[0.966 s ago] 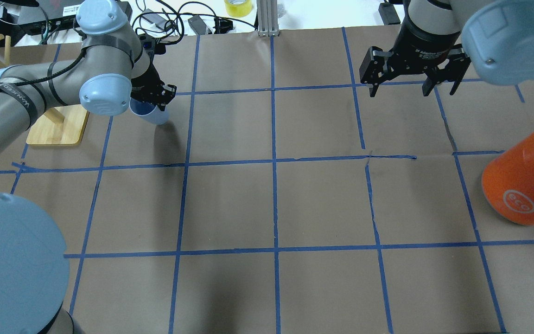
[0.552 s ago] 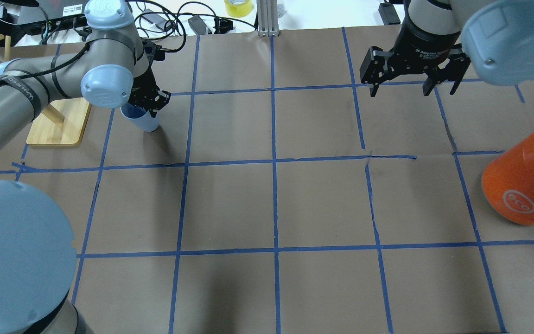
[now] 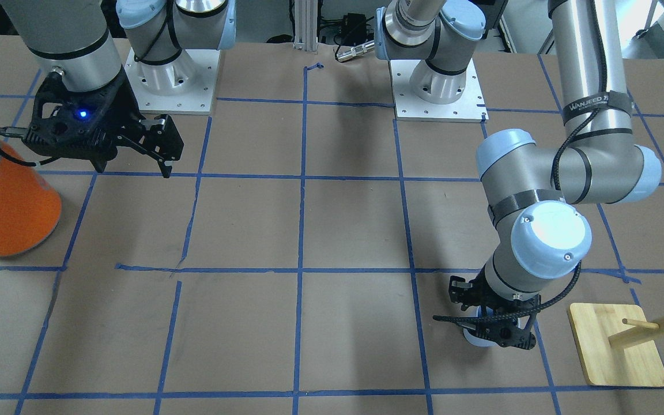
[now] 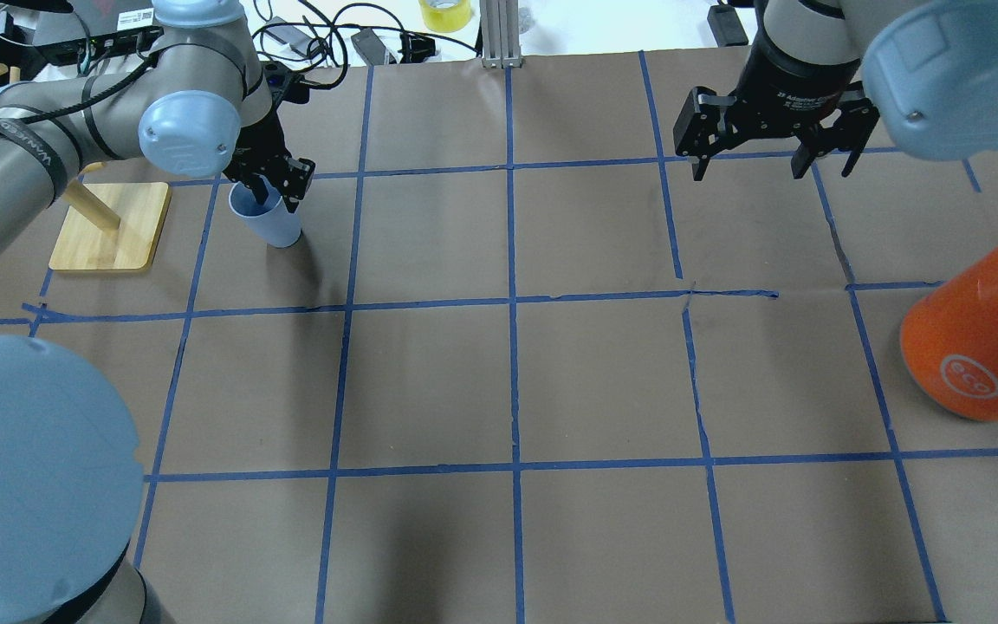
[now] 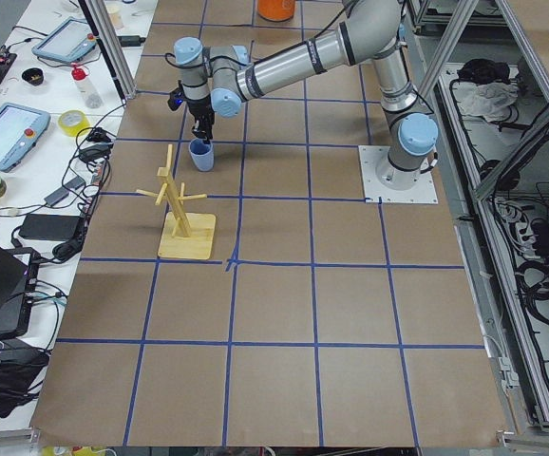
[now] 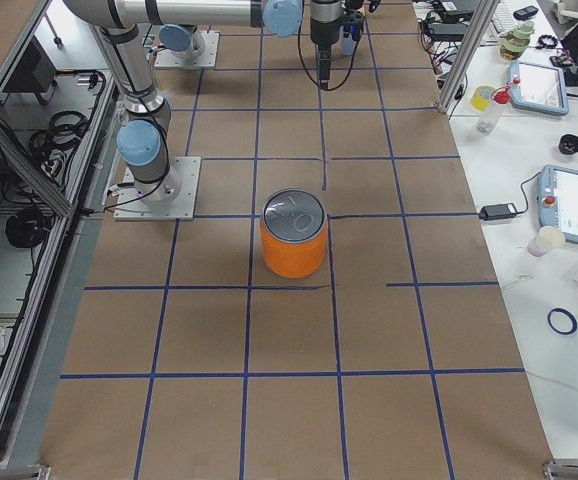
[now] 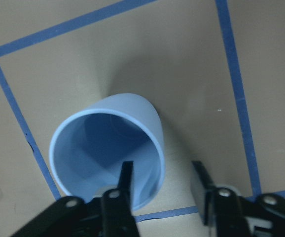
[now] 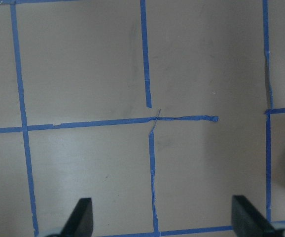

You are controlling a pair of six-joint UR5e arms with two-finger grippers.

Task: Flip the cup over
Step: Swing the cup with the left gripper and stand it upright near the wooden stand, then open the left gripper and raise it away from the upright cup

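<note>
Left wrist-mounted view: cup (image 7: 108,143) upright, mouth up, on worktop (image 7: 192,59) near edge opposite robot, toward left end. Left gripper (image 7: 162,170) open, one finger inside rim, other outside, gap showing. Best exit likely straight lift; sideways drag risks tipping cup. Right gripper (image 4: 772,169) open, empty.

The table (image 4: 603,381) is covered with brown paper, marked into squares by blue tape. A wooden peg rack (image 4: 109,227) stands on its flat bamboo base near one end. The cup (image 4: 275,225) stands upright, mouth up, in the taped square next to the rack's, on the side toward the table's middle. The orange can (image 4: 975,347) stands upright, silver top up, well apart from the rack at the opposite end. Two metal base plates (image 3: 193,98) (image 3: 464,106) lie along the table edge farther from the rack.
</note>
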